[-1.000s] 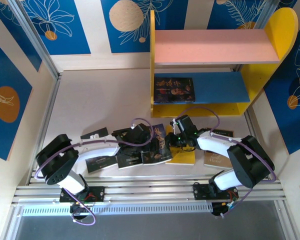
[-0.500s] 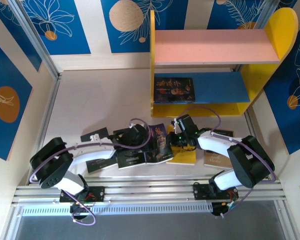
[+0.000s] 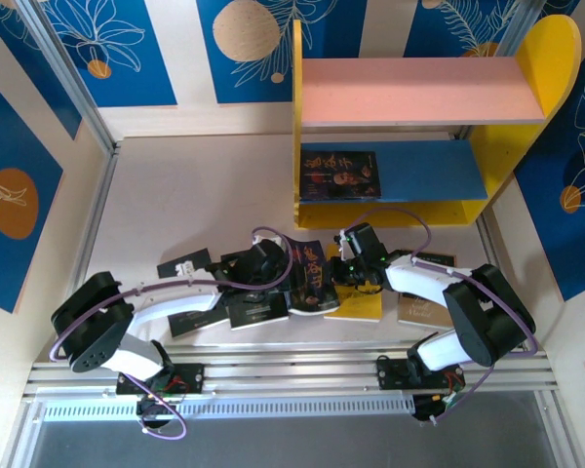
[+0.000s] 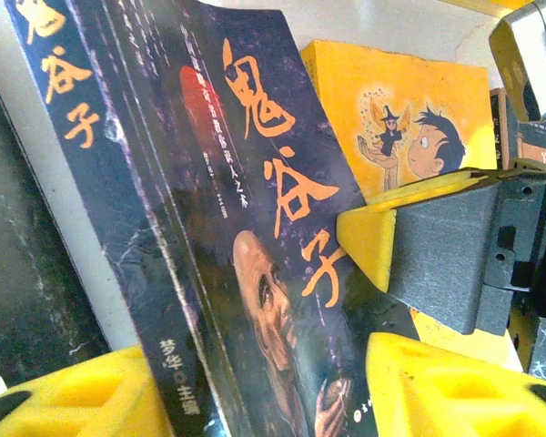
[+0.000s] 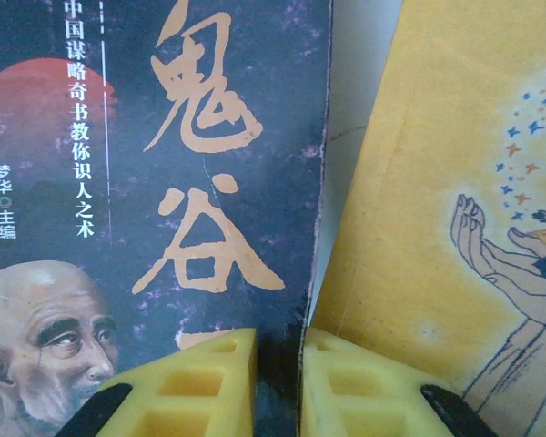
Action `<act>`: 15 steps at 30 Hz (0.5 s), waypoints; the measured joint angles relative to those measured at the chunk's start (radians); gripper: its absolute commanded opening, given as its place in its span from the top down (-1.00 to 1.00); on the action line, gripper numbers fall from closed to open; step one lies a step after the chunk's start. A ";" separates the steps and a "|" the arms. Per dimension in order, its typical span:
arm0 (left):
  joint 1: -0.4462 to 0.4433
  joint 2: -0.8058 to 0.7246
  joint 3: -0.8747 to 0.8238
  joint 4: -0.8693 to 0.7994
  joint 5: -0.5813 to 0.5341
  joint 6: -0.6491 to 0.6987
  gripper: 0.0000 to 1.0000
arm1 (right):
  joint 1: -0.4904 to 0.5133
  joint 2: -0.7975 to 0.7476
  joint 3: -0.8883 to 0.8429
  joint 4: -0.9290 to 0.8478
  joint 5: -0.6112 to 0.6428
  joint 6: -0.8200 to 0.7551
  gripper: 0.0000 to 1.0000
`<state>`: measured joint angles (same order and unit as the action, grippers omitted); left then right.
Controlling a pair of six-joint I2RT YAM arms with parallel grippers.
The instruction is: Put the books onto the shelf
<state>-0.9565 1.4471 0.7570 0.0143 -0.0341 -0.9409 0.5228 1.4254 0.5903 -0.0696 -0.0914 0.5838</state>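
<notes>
shelf [image 3: 551, 49]: one, standing there.
boards on it: two, I make it, a pink board [image 3: 419, 90] and a blue board [image 3: 439, 168].
dark-cover books [image 3: 339, 174]: four, ticking them off now.
yellow cartoon book [image 3: 356, 307]: just the one.
brown book [image 3: 417, 312]: one.
books altogether: six.
my arms: two, left arm [image 3: 175, 294] and right arm [image 3: 424, 278].
my grippers: two, left gripper [image 4: 264, 396], right gripper [image 5: 278, 382].
</notes>
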 measured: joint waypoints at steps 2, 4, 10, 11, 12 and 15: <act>0.000 0.000 0.000 -0.001 -0.005 0.006 0.09 | -0.002 0.000 -0.004 0.003 -0.005 0.005 0.46; -0.002 0.000 0.000 -0.004 -0.014 0.010 0.29 | -0.002 -0.004 -0.007 0.004 -0.016 0.007 0.39; -0.002 -0.001 0.000 -0.005 -0.035 0.032 0.76 | -0.011 -0.054 -0.025 -0.012 -0.040 0.006 0.30; -0.003 -0.001 0.000 -0.003 -0.038 0.034 0.84 | -0.013 -0.061 -0.026 -0.016 -0.043 0.006 0.30; -0.003 -0.003 0.000 -0.004 -0.039 0.036 0.94 | -0.017 -0.070 -0.026 -0.023 -0.046 0.006 0.29; -0.004 -0.018 0.000 -0.010 -0.048 0.053 1.00 | -0.028 -0.100 -0.026 -0.040 -0.056 0.005 0.29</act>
<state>-0.9604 1.4292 0.7574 0.0048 -0.0822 -0.8879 0.4946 1.3258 0.5644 -0.1093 -0.1478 0.5884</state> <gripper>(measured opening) 0.174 0.355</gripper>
